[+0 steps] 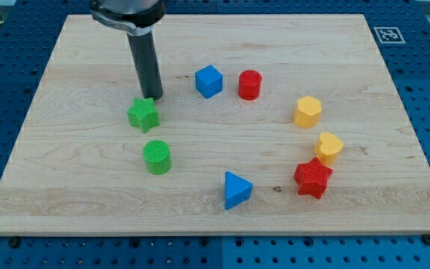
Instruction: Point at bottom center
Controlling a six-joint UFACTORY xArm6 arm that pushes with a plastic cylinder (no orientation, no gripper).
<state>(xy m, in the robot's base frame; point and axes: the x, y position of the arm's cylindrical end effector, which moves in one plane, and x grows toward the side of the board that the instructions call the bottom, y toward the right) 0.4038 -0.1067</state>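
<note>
Camera view, my tip point(154, 98) touching green star point(143, 114), no jaws visible

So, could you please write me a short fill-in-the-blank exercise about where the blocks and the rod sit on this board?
1. My tip rests just above the green ____.
2. The cylinder beside the blue cube is coloured ____.
3. The yellow heart sits just above the red ____.
4. The block nearest the view's bottom is the blue ____.

Missing words: star; red; star; triangle
</note>
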